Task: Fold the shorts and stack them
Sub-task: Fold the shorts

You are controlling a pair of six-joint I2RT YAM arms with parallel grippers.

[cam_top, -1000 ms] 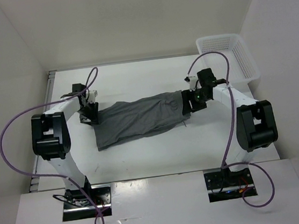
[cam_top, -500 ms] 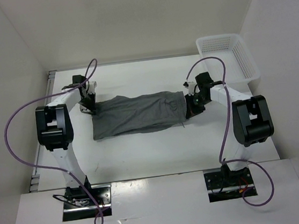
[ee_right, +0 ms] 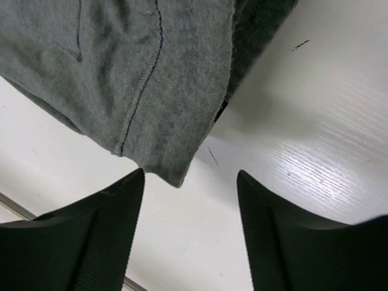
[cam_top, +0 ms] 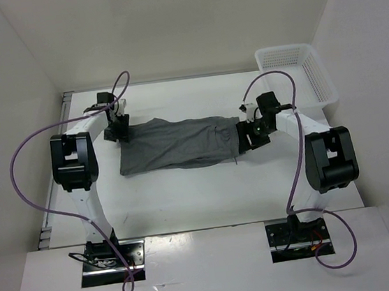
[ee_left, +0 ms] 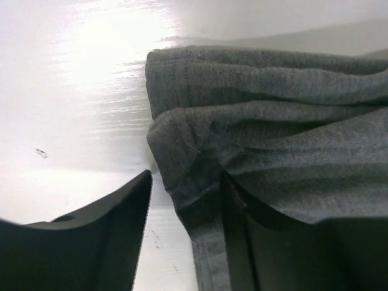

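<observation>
- The left gripper [ee_left: 185,182] has its jaws apart. In the left wrist view a hemmed corner of the shorts [ee_left: 273,133] lies in the gap, and a strip of bare table [ee_left: 73,109] shows between the cloth and the left finger [ee_left: 97,242].
- That view cannot settle whether the right finger [ee_left: 285,254] touches the cloth that lies along it.
- The right gripper [ee_right: 191,176] is also spread wide and holds nothing. In the right wrist view the tip of a corner of the shorts [ee_right: 139,73] reaches in between the fingertips, near the left finger, and table shows in the rest of the gap.
- The same view picks out a stitched seam and a darker band of cloth [ee_right: 260,24] at the edge, which the overhead camera shows only as a dark patch.
- The overhead view alone gives the layout. The shorts [cam_top: 177,144] lie stretched across the middle of the table [cam_top: 186,195], with the left gripper [cam_top: 117,132] at their left end and the right gripper [cam_top: 248,136] at their right end.
- The white mesh basket [cam_top: 320,78] stands in the far right corner. The shorts are outside it, well apart.
</observation>
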